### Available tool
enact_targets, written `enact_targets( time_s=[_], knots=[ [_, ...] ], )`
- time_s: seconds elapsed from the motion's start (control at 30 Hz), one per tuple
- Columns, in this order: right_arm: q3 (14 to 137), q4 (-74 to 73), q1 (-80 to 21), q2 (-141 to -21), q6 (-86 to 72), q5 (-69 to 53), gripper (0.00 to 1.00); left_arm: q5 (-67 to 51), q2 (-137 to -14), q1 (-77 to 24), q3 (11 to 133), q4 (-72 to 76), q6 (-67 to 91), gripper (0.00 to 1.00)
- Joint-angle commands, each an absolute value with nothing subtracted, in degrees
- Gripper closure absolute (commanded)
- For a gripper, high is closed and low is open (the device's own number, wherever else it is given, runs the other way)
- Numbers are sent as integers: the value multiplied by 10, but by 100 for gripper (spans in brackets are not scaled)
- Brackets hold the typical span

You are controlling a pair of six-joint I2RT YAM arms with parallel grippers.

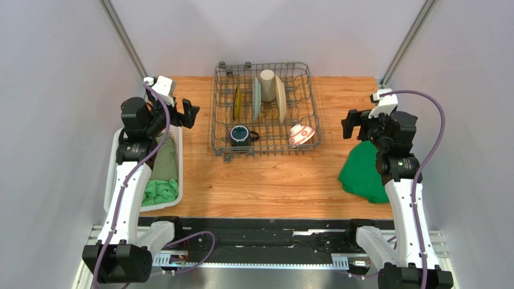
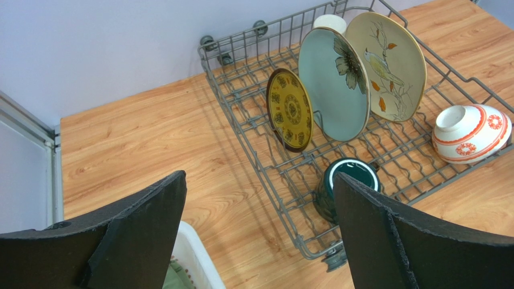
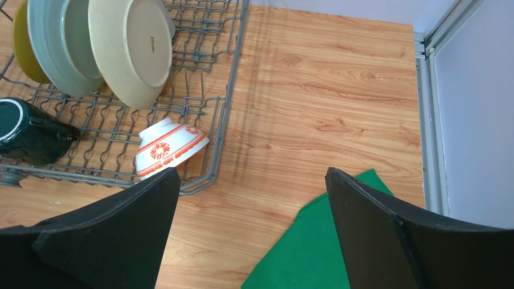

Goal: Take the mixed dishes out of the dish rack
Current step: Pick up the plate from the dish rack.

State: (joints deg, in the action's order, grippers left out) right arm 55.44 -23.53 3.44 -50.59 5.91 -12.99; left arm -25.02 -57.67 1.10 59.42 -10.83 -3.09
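Observation:
The dark grey wire dish rack (image 1: pixel 214 120) stands at the table's back centre. In it stand the yellow patterned plate (image 1: pixel 237 102), the pale green plate (image 1: pixel 256 99) and the cream bird plate (image 1: pixel 281 99). The beige tumbler (image 1: pixel 267 77) is behind them, the dark teal mug (image 1: pixel 240 135) at front left, and the red-and-white bowl (image 1: pixel 301 133) lies tipped at front right. My left gripper (image 1: pixel 188 113) hovers open and empty left of the rack, facing the mug (image 2: pixel 347 180). My right gripper (image 1: pixel 350 123) hovers open and empty right of the rack, near the bowl (image 3: pixel 169 147).
A white slatted basket (image 1: pixel 114 174) holding green cloths (image 1: pixel 160 191) sits at the left edge under my left arm. A bright green cloth (image 1: pixel 365 168) lies on the wood at the right under my right arm. Grey walls close in both sides.

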Motion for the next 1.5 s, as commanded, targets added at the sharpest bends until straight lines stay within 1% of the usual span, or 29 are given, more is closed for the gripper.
enact_targets(
  time_s=[0.0,0.43,0.57,0.77,0.93,1.07,1.33,1.47],
  knots=[
    [562,-221,32,-497,68,-127,2,-261,-577,9,599,-99,-38,1],
    [563,-222,32,-499,68,-124,2,-265,-579,8,601,-103,-38,1],
    [565,-222,32,-504,65,-120,1,-255,-580,9,601,-104,-37,1],
    [573,-227,32,-509,44,-100,1,-235,-589,8,613,-119,-18,1],
    [577,-231,32,-510,44,-109,1,-214,-599,9,631,-134,-11,1],
    [584,-240,28,-532,56,-105,1,-225,-602,9,631,-134,-15,1],
    [628,-263,3,-581,44,-72,1,-255,-610,8,634,-146,-26,1],
    [656,-270,-47,-604,42,-50,1,-268,-614,8,634,-150,-32,1]
  ],
)
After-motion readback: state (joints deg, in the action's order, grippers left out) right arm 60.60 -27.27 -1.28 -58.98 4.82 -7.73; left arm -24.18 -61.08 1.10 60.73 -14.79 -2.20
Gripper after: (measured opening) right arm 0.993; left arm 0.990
